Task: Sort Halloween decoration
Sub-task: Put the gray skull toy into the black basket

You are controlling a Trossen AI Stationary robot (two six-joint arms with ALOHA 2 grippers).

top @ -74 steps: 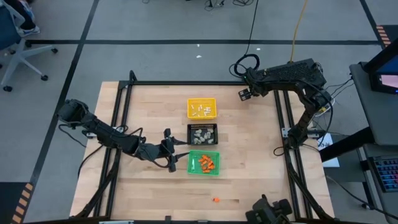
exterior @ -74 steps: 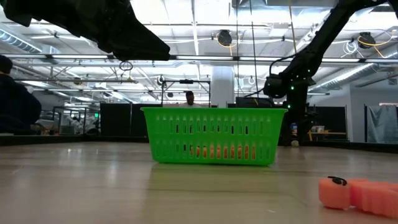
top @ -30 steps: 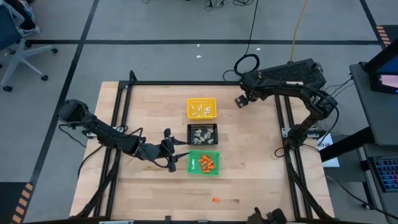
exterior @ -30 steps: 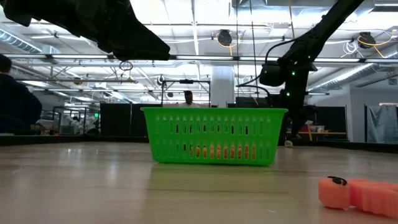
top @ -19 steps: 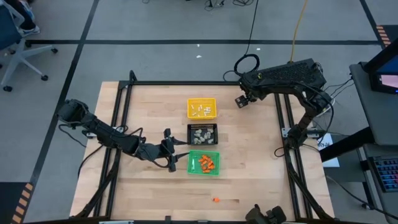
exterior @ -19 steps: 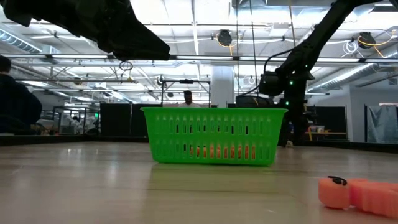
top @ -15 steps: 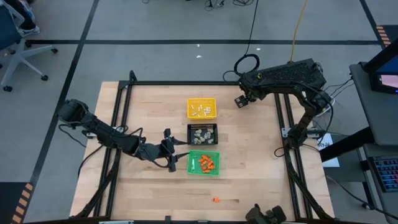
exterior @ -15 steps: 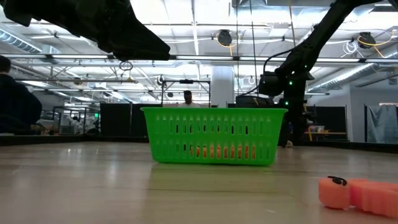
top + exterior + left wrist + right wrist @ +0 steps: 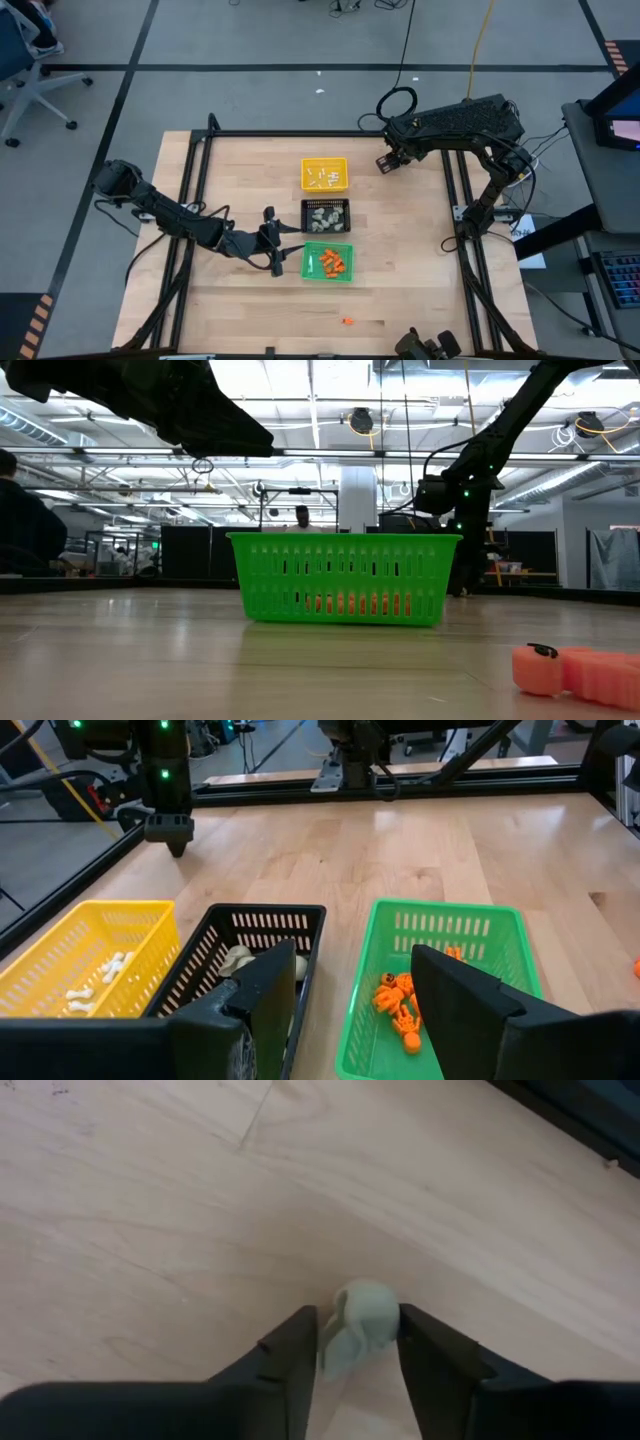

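A beige-grey lump [image 9: 362, 1312] of the Halloween decoration lies on the wood at the table's far right, between the fingers of my right gripper [image 9: 385, 163], which is closing on it. My left gripper [image 9: 355, 970] hangs open and empty just left of the green tray [image 9: 328, 262] holding orange bits. The black tray [image 9: 325, 215] holds beige lumps and the yellow tray [image 9: 324, 174] holds white sticks. One orange bit [image 9: 346, 321] lies loose near the front edge. My right gripper is closing on the beige-grey lump from its two opposite sides [image 9: 338, 1342] with its two fingers. The fingers come from above, pointing steeply down. The lump's underside sits on the table top.
The three trays stand in a column at the table's middle. A black frame rail [image 9: 450, 190] runs along the right side close to my right gripper. Bare wood lies between the trays and that rail. In the low view the orange bit [image 9: 575, 670] sits near the camera.
My right gripper has sunk toward the table top at the far right and drifted slightly toward the table's left. My left arm and the trays have kept still.
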